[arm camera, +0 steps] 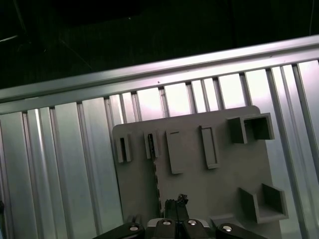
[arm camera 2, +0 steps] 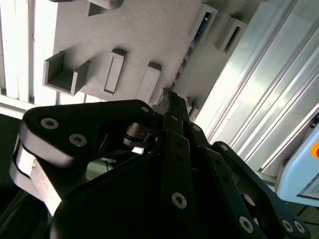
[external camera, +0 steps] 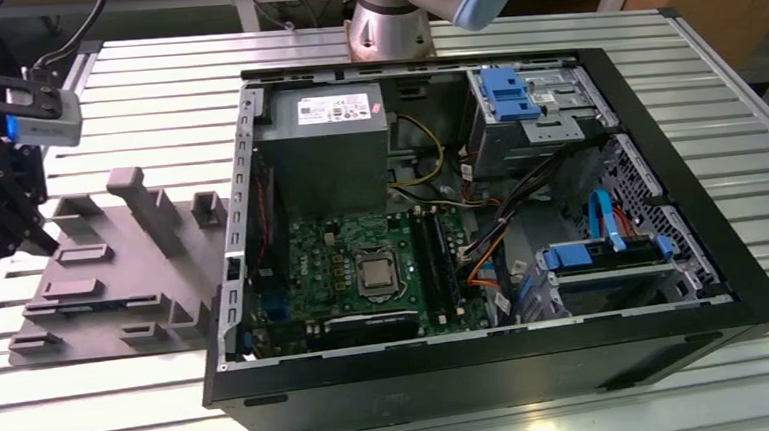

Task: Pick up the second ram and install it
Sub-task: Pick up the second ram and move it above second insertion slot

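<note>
Gripper [external camera: 38,242] hangs above the grey fixture plate [external camera: 109,292], over the side of the plate that lies away from the computer case [external camera: 501,369]. Black linkage arms fold in toward the middle. Jaws drawn together, finger against finger; nothing seen clamped between them. In the second wrist view the gripper [arm camera 2: 172,97] points down at the fixture plate [arm camera 2: 144,35]. In the first wrist view the gripper [arm camera: 179,199] sits over a bare patch of the fixture plate [arm camera: 199,184], close to one of its edges.

Second ram [arm camera 2: 191,47]: thin dark strip with small coloured specks, standing on its long edge along one edge of the fixture plate. One end runs into a slotted grey block [arm camera 2: 209,17] on the plate. The other end stops near the jaw tips as the second wrist view shows it. The strip is not between the jaws; cannot tell how high the tips stand above it.

More grey blocks and open-sided holders rise from the plate's face, and a taller post [external camera: 126,186] stands near the plate's far edge in the exterior view.

Fixture plate lies flat on the ribbed metal tabletop [external camera: 148,60]. Computer case stands just beside the plate, on the exterior view's right of it, side panel off. Green motherboard [external camera: 348,268] is exposed in the part of the case nearest the plate.
</note>
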`<state>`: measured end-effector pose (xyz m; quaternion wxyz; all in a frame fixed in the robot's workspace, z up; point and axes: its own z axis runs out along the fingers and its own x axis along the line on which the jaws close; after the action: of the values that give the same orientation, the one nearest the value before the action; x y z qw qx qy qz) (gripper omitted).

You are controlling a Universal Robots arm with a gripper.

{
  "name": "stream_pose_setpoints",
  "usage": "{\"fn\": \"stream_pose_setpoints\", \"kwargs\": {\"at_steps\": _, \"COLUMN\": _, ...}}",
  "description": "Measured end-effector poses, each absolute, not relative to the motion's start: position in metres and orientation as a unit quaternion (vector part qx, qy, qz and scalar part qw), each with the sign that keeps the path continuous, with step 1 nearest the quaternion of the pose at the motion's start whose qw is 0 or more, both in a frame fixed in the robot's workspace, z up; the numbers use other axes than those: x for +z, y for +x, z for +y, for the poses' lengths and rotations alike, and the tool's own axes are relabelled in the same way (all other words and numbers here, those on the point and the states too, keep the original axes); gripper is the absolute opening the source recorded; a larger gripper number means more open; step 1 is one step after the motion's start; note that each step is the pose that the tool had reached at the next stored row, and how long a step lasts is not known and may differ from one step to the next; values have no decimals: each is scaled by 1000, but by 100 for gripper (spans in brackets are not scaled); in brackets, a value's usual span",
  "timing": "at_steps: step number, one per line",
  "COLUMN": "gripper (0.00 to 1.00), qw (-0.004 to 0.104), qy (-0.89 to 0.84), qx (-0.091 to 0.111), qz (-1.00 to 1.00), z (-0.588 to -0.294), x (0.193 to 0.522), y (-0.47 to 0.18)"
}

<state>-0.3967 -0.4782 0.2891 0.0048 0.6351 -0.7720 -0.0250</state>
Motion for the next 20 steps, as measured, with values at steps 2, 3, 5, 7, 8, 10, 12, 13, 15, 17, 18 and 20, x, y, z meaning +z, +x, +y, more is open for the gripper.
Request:
{"fn": "stream_pose_setpoints", "kwargs": {"at_steps": 2, "gripper": 11, "qw": 5, "qy": 635, "qx": -25, "qz": -772, "z": -478, "x": 288, "y": -397}}
{"fn": "stream_pose_setpoints", "kwargs": {"at_steps": 3, "gripper": 11, "qw": 5, "qy": 635, "qx": -25, "qz": -772, "z": -478, "x": 288, "y": -397}}
{"fn": "stream_pose_setpoints", "kwargs": {"at_steps": 5, "gripper": 11, "qw": 5, "qy": 635, "qx": -25, "qz": -772, "z": -478, "x": 287, "y": -397}}
{"fn": "stream_pose_setpoints", "kwargs": {"at_steps": 7, "gripper": 11, "qw": 5, "qy": 635, "qx": -25, "qz": -772, "z": -478, "x": 286, "y": -397}}
{"fn": "stream_pose_setpoints", "kwargs": {"at_steps": 8, "gripper": 11, "qw": 5, "qy": 635, "qx": -25, "qz": -772, "z": -478, "x": 286, "y": -397}}
{"fn": "stream_pose_setpoints", "kwargs": {"at_steps": 10, "gripper": 11, "qw": 5, "qy": 635, "qx": -25, "qz": -772, "z": -478, "x": 285, "y": -397}}
{"fn": "stream_pose_setpoints", "kwargs": {"at_steps": 12, "gripper": 11, "qw": 5, "qy": 636, "qx": -25, "qz": -771, "z": -478, "x": 284, "y": -397}}
{"fn": "stream_pose_setpoints", "kwargs": {"at_steps": 13, "gripper": 11, "qw": 5, "qy": 636, "qx": -25, "qz": -771, "z": -478, "x": 284, "y": -397}}
{"fn": "stream_pose_setpoints", "kwargs": {"at_steps": 15, "gripper": 11, "qw": 5, "qy": 638, "qx": -25, "qz": -770, "z": -478, "x": 283, "y": -397}}
{"fn": "stream_pose_setpoints", "kwargs": {"at_steps": 17, "gripper": 11, "qw": 5, "qy": 639, "qx": -25, "qz": -769, "z": -478, "x": 282, "y": -397}}
{"fn": "stream_pose_setpoints", "kwargs": {"at_steps": 18, "gripper": 11, "qw": 5, "qy": 640, "qx": -25, "qz": -768, "z": -478, "x": 282, "y": -397}}
{"fn": "stream_pose_setpoints", "kwargs": {"at_steps": 20, "gripper": 11, "qw": 5, "qy": 641, "qx": -25, "qz": -767, "z": -478, "x": 281, "y": -397}}
